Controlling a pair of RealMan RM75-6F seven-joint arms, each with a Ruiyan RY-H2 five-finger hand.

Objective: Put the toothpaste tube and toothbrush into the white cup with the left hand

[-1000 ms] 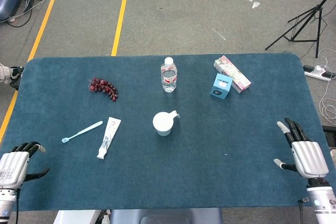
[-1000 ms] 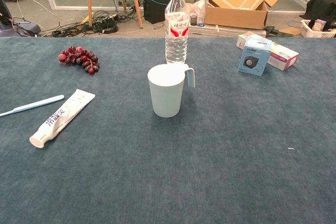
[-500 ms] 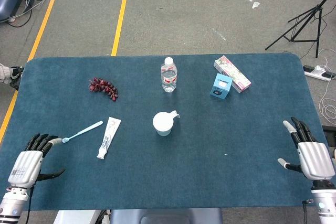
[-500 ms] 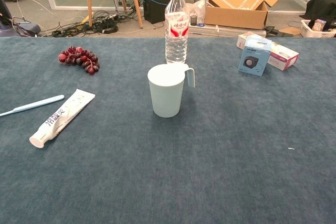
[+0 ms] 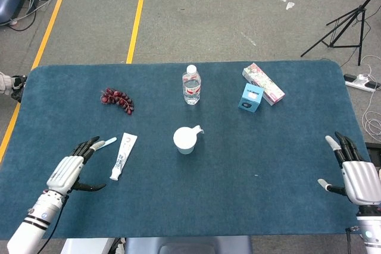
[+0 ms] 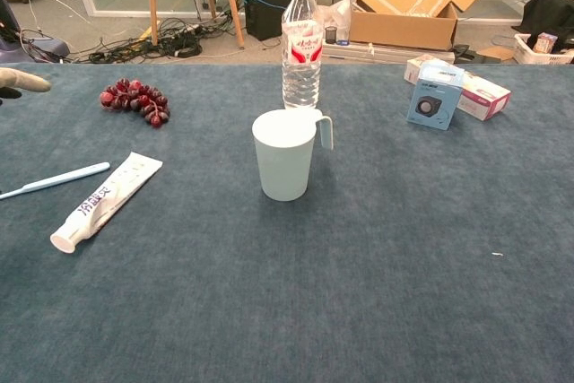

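Observation:
The white cup (image 5: 185, 139) stands upright mid-table, its handle to the right; the chest view shows the cup (image 6: 284, 155) empty at the rim. Left of it lies the white toothpaste tube (image 5: 123, 156) (image 6: 106, 201). The light-blue toothbrush (image 6: 54, 180) lies left of the tube; in the head view only its handle end (image 5: 109, 141) shows, the rest hidden under my left hand (image 5: 71, 169). That hand hovers open over the brush, fingers spread. A fingertip (image 6: 22, 81) of it shows at the chest view's left edge. My right hand (image 5: 355, 173) is open at the table's right edge.
A water bottle (image 5: 191, 85) stands behind the cup. Dark grapes (image 5: 117, 100) lie at the back left. A blue box (image 5: 251, 97) and a pink-and-white carton (image 5: 263, 83) sit at the back right. The blue tablecloth (image 5: 256, 165) covers the table.
My left hand has moved from the table's front-left corner forward and to the right, now over the toothbrush. The right hand has drifted slightly back towards the table's edge.

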